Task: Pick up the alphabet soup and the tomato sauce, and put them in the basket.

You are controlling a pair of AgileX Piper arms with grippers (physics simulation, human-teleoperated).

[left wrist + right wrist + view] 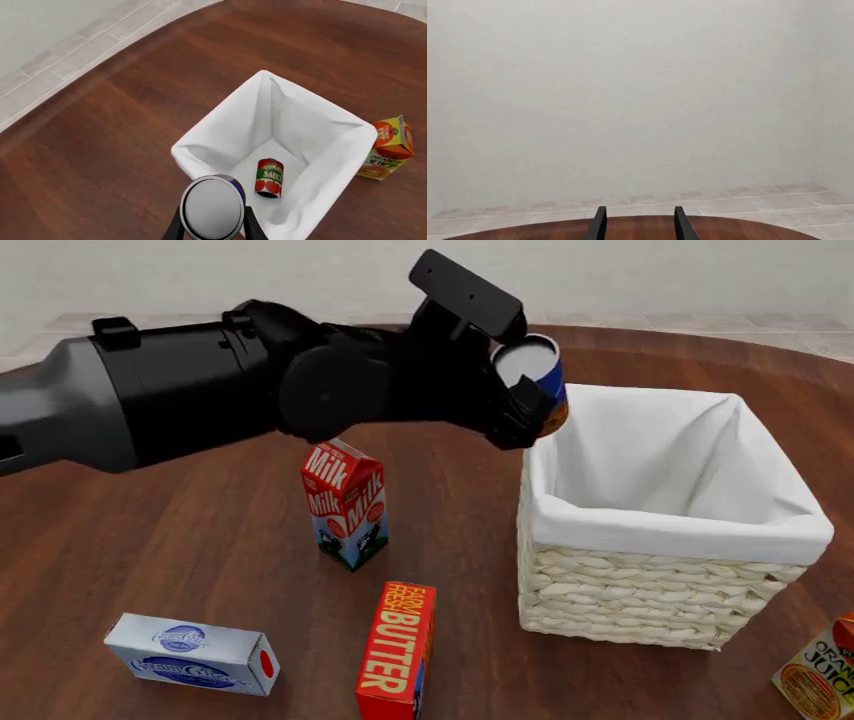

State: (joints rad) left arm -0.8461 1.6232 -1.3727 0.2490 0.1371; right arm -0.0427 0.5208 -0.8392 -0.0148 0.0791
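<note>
My left gripper (534,400) is shut on the alphabet soup (538,375), a blue and orange can with a grey top, and holds it in the air above the near left rim of the basket (654,585). In the left wrist view the can's grey top (212,207) sits between the fingers (175,225), over the basket's white lining (230,125). The tomato sauce (269,177), a red and green can, lies inside the basket on its floor. My right gripper (637,222) shows only two finger tips with a gap between them, pointing at the wall, empty.
A milk carton (346,502) stands left of the basket. A red butter box (398,650) and a white and blue box (194,652) lie near the front. An orange juice carton (821,670) sits at the basket's right front corner, also in the left wrist view (388,147).
</note>
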